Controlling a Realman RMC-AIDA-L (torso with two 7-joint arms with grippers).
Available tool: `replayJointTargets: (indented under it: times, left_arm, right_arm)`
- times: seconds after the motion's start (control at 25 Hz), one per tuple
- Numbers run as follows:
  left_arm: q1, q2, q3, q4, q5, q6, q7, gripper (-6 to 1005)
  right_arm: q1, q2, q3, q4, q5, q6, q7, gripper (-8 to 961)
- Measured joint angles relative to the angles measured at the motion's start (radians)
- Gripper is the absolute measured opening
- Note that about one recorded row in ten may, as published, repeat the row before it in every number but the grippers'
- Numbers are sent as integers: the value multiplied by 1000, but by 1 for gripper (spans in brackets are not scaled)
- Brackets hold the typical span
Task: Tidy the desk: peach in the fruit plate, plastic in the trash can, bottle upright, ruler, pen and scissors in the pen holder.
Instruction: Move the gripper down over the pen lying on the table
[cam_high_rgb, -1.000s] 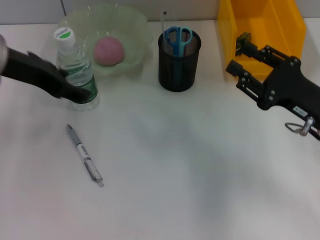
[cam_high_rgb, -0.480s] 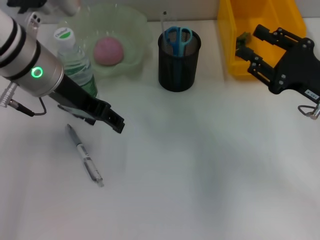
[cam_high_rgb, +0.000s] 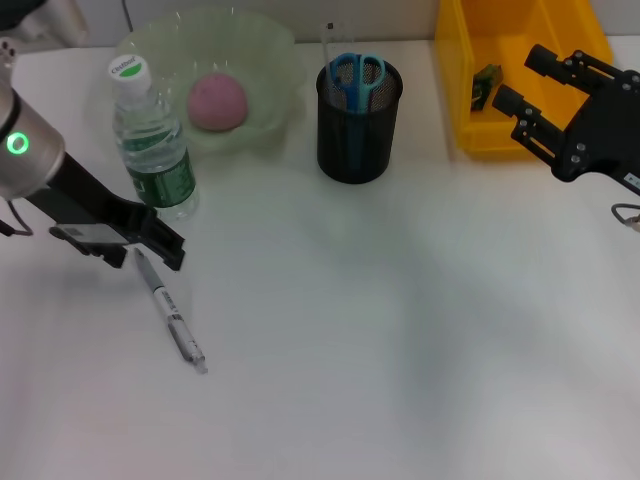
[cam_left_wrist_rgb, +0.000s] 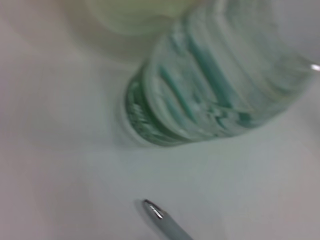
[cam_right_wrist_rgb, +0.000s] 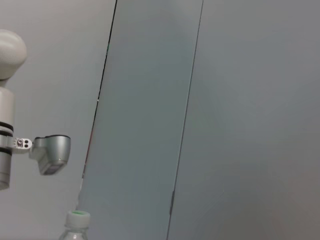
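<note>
The pen (cam_high_rgb: 168, 312) is the 1 thing left loose on the desk (cam_high_rgb: 400, 350), lying flat with its near end right beside the tip of the left gripper (cam_high_rgb: 160, 245) and its body running away from the fingers toward the front edge. It looks light, thin and stiff, with a smooth barrel that I'd guess could roll or skid under a careless pinch, so the middle of the barrel, fingers across its length, seems the sensible place to grip. The left gripper hangs low over the desk with nothing in it; its fingers are spread open (the wrist view shows only the pen's clip end (cam_left_wrist_rgb: 155, 212) and the bottle base (cam_left_wrist_rgb: 165, 125)). The bottle (cam_high_rgb: 150, 140) stands upright just behind that gripper, the peach (cam_high_rgb: 217, 101) sits in the fruit plate (cam_high_rgb: 270, 60) beyond it, and the scissors (cam_high_rgb: 356, 78) already stand in the pen holder (cam_high_rgb: 357, 135) well off to its side. The right gripper (cam_high_rgb: 525, 85) is partly open and holding nothing, poised by the yellow bin (cam_high_rgb: 455, 90).
</note>
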Motion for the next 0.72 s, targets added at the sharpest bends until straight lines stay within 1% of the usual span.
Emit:
replayJointTargets:
  times: [0.04,0.12,0.24,0.28,0.32,0.48,0.72]
  left_arm:
    - [-4,1,-13,-7,7,-3,0,728]
    - [-43,12,-72,-86,18,-21,0,727]
    - [-59,15,-98,-121,24,-30,0,724]
    - [-78,16,-127,-158,38,-39,0,724]
    - [-78,16,-127,-158,38,-39,0,723]
    - [-115,18,-184,-215,89,-60,-2,720]
    - [-120,21,-226,-242,99,-70,-3,715]
  right_arm:
    - [1,0,0,0,1,4,-5,498]
    - [7,2,0,-1,3,22,-15,498]
    - [8,2,0,-1,3,22,-15,498]
    - [9,3,-1,-1,4,20,-15,498]
    - [9,3,-1,-1,4,20,-15,498]
    - [12,3,0,-3,6,16,-27,498]
    - [15,3,0,-3,8,22,-41,498]
